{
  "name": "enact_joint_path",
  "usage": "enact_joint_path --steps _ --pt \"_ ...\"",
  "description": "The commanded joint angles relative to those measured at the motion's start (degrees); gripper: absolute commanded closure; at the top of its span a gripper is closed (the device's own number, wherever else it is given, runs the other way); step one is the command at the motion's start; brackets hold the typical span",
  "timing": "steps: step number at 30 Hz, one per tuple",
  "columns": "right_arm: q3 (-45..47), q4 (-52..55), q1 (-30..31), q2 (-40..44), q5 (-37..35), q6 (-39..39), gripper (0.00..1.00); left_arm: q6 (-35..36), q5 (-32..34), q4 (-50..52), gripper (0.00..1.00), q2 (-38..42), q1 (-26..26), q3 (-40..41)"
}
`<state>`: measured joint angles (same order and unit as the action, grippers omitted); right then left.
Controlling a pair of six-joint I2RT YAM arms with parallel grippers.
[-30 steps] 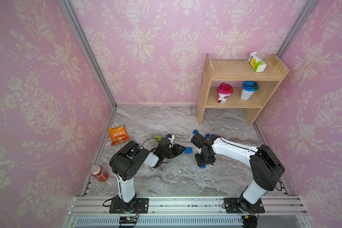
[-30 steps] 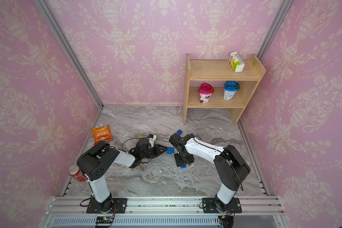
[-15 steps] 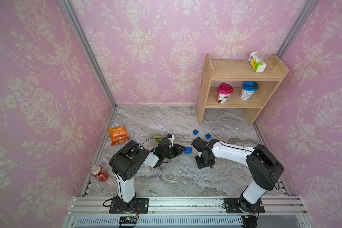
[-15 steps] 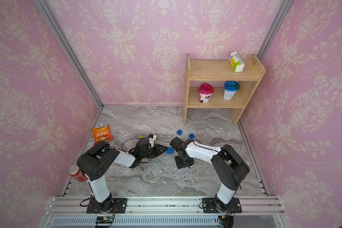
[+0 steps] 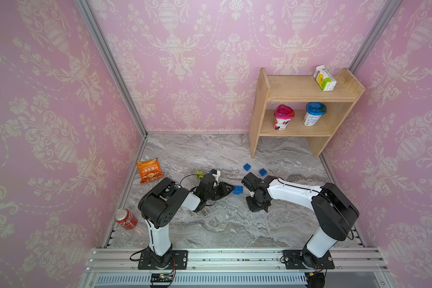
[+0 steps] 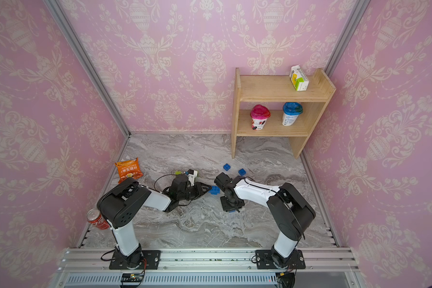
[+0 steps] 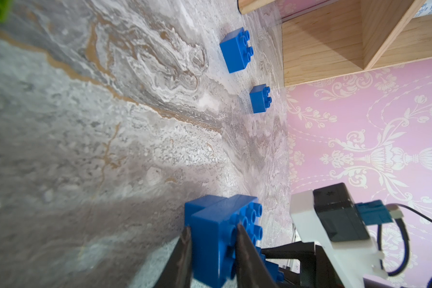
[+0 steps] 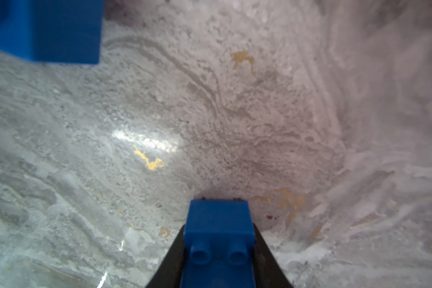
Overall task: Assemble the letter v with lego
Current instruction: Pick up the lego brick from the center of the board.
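Left gripper point(image 7: 213, 228) clamps joined blue bricks point(image 7: 222, 207); right gripper point(image 8: 219, 225), just right and nearer, has its fingers closed against a single blue brick point(image 8: 218, 217)

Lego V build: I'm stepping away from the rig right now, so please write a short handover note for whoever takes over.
Left pincer: shut on a cluster of joined blue bricks, close to the table.
Right pincer: shut on a single blue brick, down at the table surface.
Loose: two blue bricks in front of the shelf; a green brick on the far side of the left arm.
Done: only the small blue cluster; no V visible yet.
Left: join the single brick, then probably the loose ones, into a V.
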<state>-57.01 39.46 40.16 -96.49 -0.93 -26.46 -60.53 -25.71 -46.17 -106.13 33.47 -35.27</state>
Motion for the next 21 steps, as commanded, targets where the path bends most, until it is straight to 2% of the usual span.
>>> enact_joint_path --steps 1,6,10,13,17,21 --pt "-2.56 2.35 -0.57 3.52 -1.13 7.82 1.0 0.68 -0.28 3.5 0.73 -1.1 -0.19 0.75" --pt "-8.88 3.08 -3.99 3.47 0.77 28.47 1.0 0.44 -0.01 3.2 0.73 -1.54 -0.18 0.72" --pt "-16.25 5.95 -7.78 -1.8 5.69 41.53 1.0 0.42 0.02 2.9 0.74 -1.45 -0.16 0.96" --pt "-22.06 10.87 -8.32 -6.91 5.91 49.16 1.0 0.32 0.05 2.77 0.74 -1.42 -0.16 1.21" --pt "-25.49 14.22 -8.21 -9.51 10.73 59.78 1.0 0.32 0.19 2.8 0.74 -1.37 -0.16 1.34" --pt "-26.53 14.09 -8.02 -10.72 10.15 65.11 1.0 0.39 0.12 2.75 0.74 -1.41 -0.19 1.19"
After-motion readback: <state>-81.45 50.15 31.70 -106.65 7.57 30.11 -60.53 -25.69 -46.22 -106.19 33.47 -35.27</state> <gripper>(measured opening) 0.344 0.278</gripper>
